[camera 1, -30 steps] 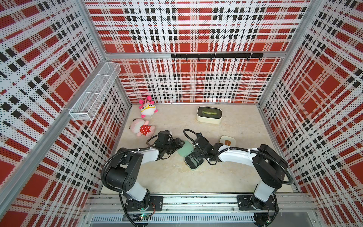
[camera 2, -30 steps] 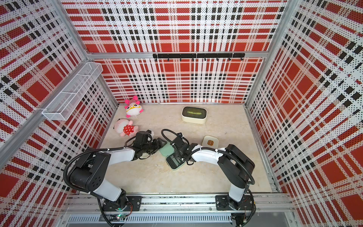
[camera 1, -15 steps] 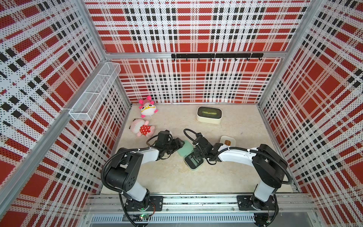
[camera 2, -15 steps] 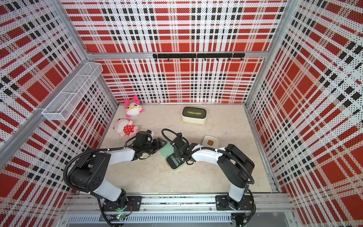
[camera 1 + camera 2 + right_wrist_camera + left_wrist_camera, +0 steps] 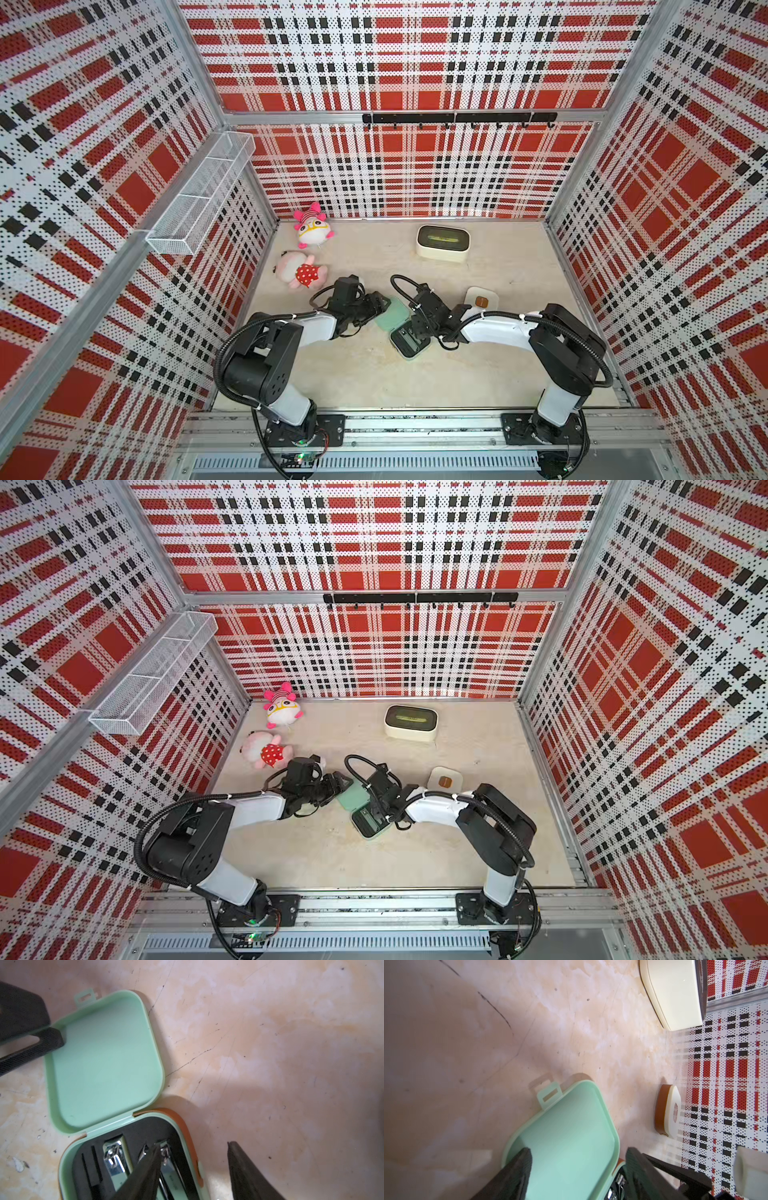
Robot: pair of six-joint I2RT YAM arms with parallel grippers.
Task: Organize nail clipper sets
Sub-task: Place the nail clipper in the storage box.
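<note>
1. Risk of levering a silver metal clipper out of the black slotted insert, or skidding the open mint-green rounded-square case, through any sideways drag with one right gripper finger dipped among the tools.
2. Risk of lid flipping shut after a slip of left gripper off its corner.
3. Fingers parted on both sides, clamping nothing: left astride lid corner, right astride base wall.
4. Case lying open between the two grippers, clippers in slots.
5. Against a second earlier: nothing visibly moved.

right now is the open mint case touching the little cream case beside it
Apart. The left wrist view shows a strip of bare table between the mint case and the cream case.
</note>
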